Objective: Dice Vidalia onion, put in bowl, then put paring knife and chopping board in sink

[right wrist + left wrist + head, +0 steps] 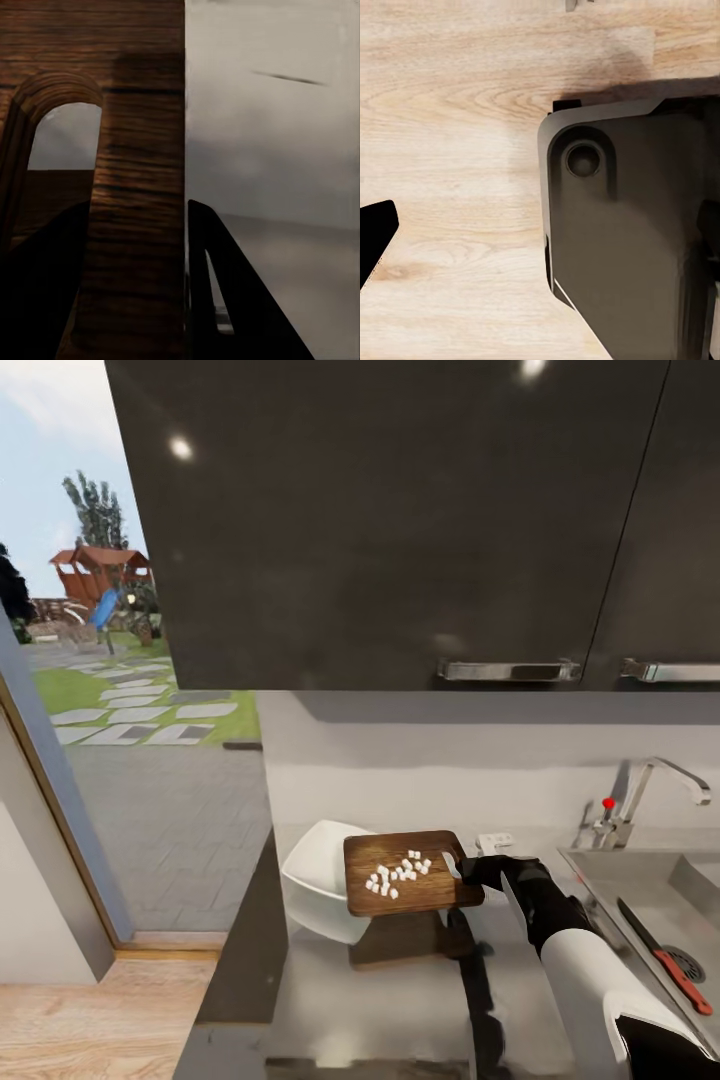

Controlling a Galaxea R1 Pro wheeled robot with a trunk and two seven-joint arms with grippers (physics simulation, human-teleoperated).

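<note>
While the right gripper clamps the chopping board by its handle end, diced onion sits on top. Board hangs beside the bowl. Left gripper state: cannot tell.

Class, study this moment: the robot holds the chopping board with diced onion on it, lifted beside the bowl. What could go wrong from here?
1. The right gripper pinches the chopping board at its handle end alone; the board might slip or sag.
2. The diced onion lies loose on the board; a poor tilt could scatter dice onto the countertop instead of the bowl.
</note>
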